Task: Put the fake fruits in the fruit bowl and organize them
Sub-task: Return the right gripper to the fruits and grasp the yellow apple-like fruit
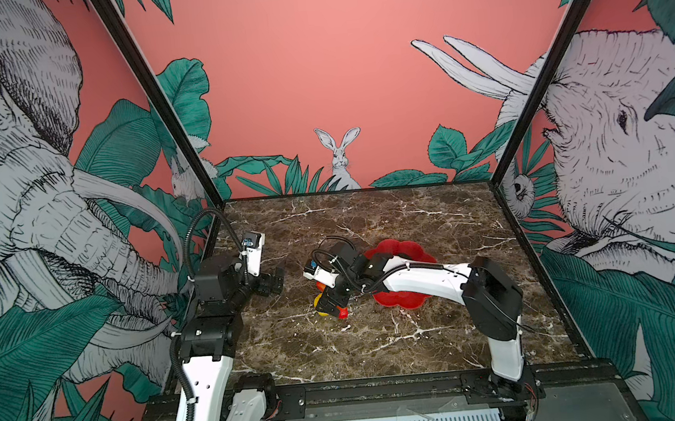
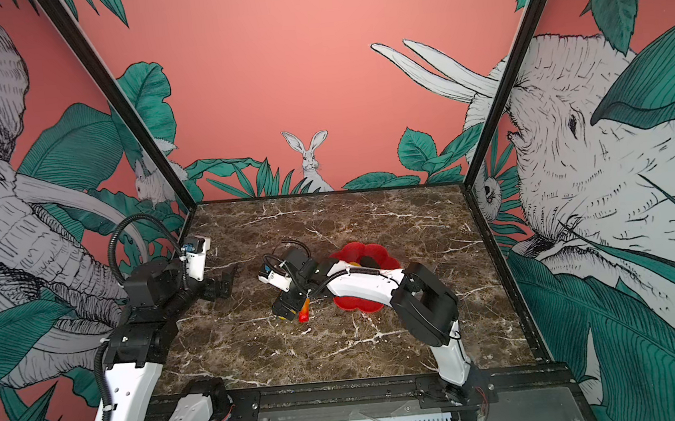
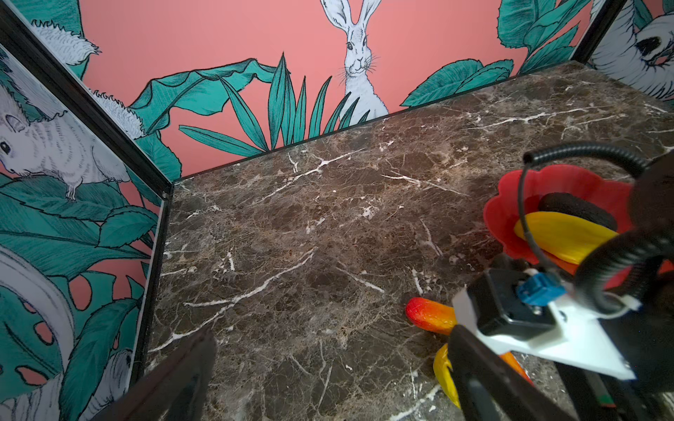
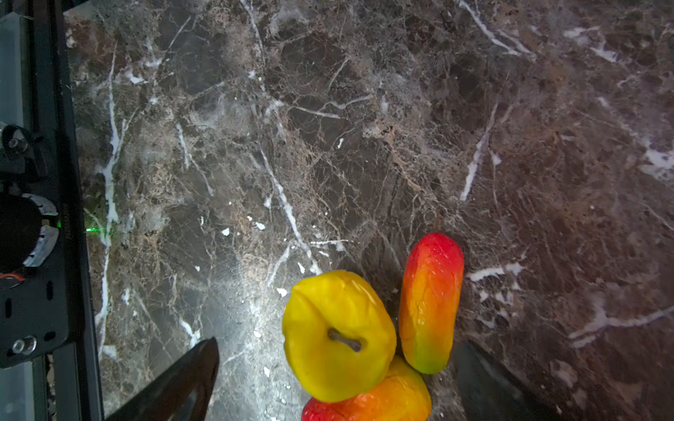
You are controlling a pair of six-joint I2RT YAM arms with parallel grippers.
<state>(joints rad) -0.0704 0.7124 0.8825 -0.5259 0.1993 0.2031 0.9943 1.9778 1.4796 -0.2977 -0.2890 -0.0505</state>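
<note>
Fruits [image 2: 304,312] outside the fruit bowl [image 1: 406,249] (a yellow apple-like one [image 4: 339,335], two orange-red ones [image 4: 430,302]) lie clustered just beside it, near the middle of the surface [image 1: 380,341], under the spread, empty jaws of the right gripper [image 1: 332,308], which should next close on one.

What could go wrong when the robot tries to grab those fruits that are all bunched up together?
The open right gripper has three fruits huddled between its jaws: the round yellow fruit, an orange-red fruit and a second orange-red fruit. Closing might pinch two at once, or knock one rolling across the table.
The fruit bowl already holds the long yellow fruit and the dark fruit, so a dropped one might bounce off them and out.
</note>
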